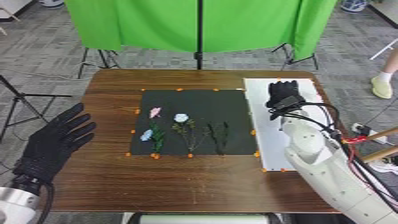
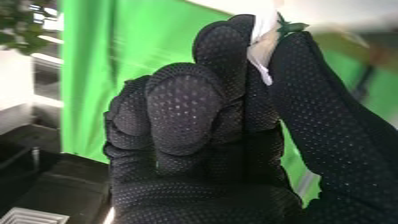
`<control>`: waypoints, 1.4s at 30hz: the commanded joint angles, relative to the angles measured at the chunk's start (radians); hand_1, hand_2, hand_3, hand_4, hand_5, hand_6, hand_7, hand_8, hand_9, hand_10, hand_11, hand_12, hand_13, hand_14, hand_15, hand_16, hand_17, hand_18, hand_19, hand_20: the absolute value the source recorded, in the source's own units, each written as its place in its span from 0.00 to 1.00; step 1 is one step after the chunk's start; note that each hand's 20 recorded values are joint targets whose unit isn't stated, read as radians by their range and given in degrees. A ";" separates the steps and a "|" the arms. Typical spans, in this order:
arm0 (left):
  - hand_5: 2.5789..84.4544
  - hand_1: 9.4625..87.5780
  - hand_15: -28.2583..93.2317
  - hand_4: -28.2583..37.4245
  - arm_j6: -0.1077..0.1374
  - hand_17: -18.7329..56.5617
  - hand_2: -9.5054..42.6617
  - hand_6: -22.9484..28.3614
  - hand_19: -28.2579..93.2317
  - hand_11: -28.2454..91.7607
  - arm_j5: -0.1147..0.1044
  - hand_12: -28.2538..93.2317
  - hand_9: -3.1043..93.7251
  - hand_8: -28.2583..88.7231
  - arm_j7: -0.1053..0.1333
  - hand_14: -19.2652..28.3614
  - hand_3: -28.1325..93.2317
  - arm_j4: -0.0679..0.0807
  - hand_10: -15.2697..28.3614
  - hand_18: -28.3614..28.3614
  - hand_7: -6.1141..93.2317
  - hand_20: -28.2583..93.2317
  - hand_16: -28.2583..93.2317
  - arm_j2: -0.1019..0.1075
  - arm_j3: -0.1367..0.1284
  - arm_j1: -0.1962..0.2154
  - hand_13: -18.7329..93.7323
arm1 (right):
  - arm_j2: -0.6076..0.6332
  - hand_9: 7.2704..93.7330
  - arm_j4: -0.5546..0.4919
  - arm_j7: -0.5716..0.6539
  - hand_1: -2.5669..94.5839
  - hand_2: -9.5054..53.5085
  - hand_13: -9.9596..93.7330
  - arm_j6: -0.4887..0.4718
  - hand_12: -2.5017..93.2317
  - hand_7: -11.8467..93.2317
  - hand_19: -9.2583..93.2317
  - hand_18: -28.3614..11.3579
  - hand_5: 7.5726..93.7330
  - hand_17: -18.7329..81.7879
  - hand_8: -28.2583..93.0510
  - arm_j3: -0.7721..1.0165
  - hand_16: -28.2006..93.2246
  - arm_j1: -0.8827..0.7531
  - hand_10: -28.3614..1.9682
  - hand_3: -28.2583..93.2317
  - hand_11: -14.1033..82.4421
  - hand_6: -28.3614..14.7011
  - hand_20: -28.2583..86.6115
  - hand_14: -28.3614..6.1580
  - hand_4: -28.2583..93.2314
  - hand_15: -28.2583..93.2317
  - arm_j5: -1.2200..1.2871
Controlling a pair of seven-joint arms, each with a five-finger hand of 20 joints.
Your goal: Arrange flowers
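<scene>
My right hand (image 1: pixel 282 95) is over the white board (image 1: pixel 274 145), right of the dark mat (image 1: pixel 191 97), in the head view. In the right wrist view, my right hand (image 2: pixel 187 110) pinches a white flower (image 2: pixel 263 46) with a bit of green between thumb and fingers; its full shape is hidden. On the mat lie a pink flower (image 1: pixel 155 112), a pale blue flower (image 1: pixel 147 135) with green leaves, a white flower (image 1: pixel 181 118) on a thin stem, and dark green sprigs (image 1: pixel 218 137). My left hand (image 1: pixel 58 142) is open at the table's left edge.
Small orange pieces (image 1: pixel 155 156) line the edges of the mat and board on the brown table (image 1: pixel 178 182). A green cloth (image 1: pixel 142 25) hangs behind the table on a stand. Black cables run along my right arm.
</scene>
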 commanded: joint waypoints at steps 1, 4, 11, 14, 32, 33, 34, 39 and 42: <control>0.28 0.19 0.48 0.01 -0.010 0.09 0.17 0.48 0.56 0.41 0.003 0.36 0.26 0.14 -0.010 0.69 0.81 0.007 0.58 0.83 0.27 0.29 0.22 -0.001 0.006 0.005 0.31 | -0.108 0.93 -0.129 -0.154 0.50 0.00 0.89 0.050 0.54 0.57 0.92 0.24 0.78 0.53 0.12 -0.086 0.49 0.049 0.85 0.93 0.45 0.67 0.62 0.77 0.00 0.74 0.016; 0.28 0.19 0.48 0.01 -0.011 0.09 0.17 0.48 0.56 0.41 0.002 0.36 0.26 0.14 -0.015 0.69 0.81 0.007 0.58 0.83 0.27 0.29 0.22 -0.002 0.008 0.003 0.31 | -0.158 0.93 -0.111 -0.218 0.50 0.00 0.88 0.040 0.54 0.57 0.92 0.24 0.78 0.53 0.12 -0.140 0.49 0.083 0.85 0.93 0.45 0.68 0.62 0.77 0.00 0.74 0.012; 0.28 0.20 0.48 0.01 -0.009 0.09 0.17 0.48 0.56 0.41 0.001 0.36 0.26 0.14 -0.018 0.69 0.81 0.009 0.58 0.83 0.27 0.29 0.22 -0.002 0.016 -0.003 0.31 | -0.218 0.92 -0.081 -0.295 0.50 0.00 0.88 0.006 0.54 0.58 0.91 0.26 0.77 0.52 0.11 -0.214 0.49 0.097 0.84 0.92 0.45 0.68 0.62 0.77 0.00 0.74 -0.037; 0.28 0.20 0.48 0.01 -0.007 0.09 0.17 0.48 0.56 0.41 0.001 0.36 0.26 0.14 -0.017 0.69 0.81 0.009 0.58 0.83 0.27 0.29 0.22 -0.002 0.017 -0.002 0.31 | -0.223 0.92 -0.079 -0.288 0.50 0.00 0.87 0.000 0.54 0.59 0.91 0.26 0.77 0.52 0.11 -0.224 0.49 0.089 0.84 0.92 0.46 0.68 0.62 0.77 0.00 0.74 -0.048; 0.28 0.19 0.48 0.01 -0.006 0.09 0.17 0.48 0.56 0.41 0.001 0.36 0.26 0.14 -0.021 0.69 0.81 0.014 0.58 0.83 0.27 0.29 0.22 0.000 0.020 -0.010 0.31 | -0.206 0.90 -0.059 -0.282 0.50 0.00 0.86 0.001 0.55 0.60 0.90 0.27 0.75 0.51 0.10 -0.227 0.49 0.069 0.84 0.91 0.45 0.69 0.62 0.77 0.00 0.75 -0.077; 0.28 0.19 0.48 0.01 -0.006 0.09 0.17 0.48 0.56 0.41 0.001 0.36 0.26 0.14 -0.021 0.69 0.81 0.015 0.58 0.83 0.27 0.29 0.22 0.001 0.021 -0.011 0.31 | -0.209 0.90 -0.054 -0.279 0.50 0.00 0.86 0.005 0.55 0.60 0.90 0.27 0.75 0.51 0.10 -0.223 0.49 0.068 0.84 0.91 0.45 0.69 0.62 0.77 0.00 0.75 -0.078; 0.28 0.19 0.48 0.01 -0.006 0.09 0.17 0.48 0.56 0.41 0.001 0.36 0.26 0.14 -0.021 0.69 0.81 0.014 0.58 0.83 0.27 0.29 0.22 0.000 0.021 -0.009 0.31 | -0.212 0.90 -0.051 -0.277 0.50 0.00 0.86 0.003 0.55 0.60 0.90 0.27 0.75 0.51 0.10 -0.219 0.49 0.066 0.84 0.91 0.45 0.69 0.62 0.77 0.00 0.75 -0.074; 0.28 0.20 0.48 0.01 -0.008 0.09 0.17 0.48 0.56 0.41 0.001 0.36 0.26 0.14 -0.022 0.69 0.81 0.016 0.58 0.83 0.27 0.29 0.23 0.002 0.020 -0.011 0.31 | -0.214 0.90 -0.032 -0.295 0.51 0.00 0.85 0.017 0.55 0.60 0.90 0.27 0.75 0.51 0.10 -0.211 0.49 0.068 0.85 0.90 0.43 0.69 0.62 0.77 0.00 0.75 -0.083; 0.28 0.19 0.48 0.01 -0.011 0.09 0.17 0.48 0.56 0.41 0.000 0.36 0.26 0.14 -0.025 0.69 0.81 0.016 0.58 0.83 0.27 0.29 0.22 0.002 0.019 -0.011 0.31 | -0.210 0.90 -0.035 -0.297 0.51 0.00 0.85 0.015 0.55 0.60 0.89 0.27 0.75 0.50 0.10 -0.210 0.49 0.063 0.85 0.90 0.43 0.69 0.62 0.77 0.00 0.75 -0.091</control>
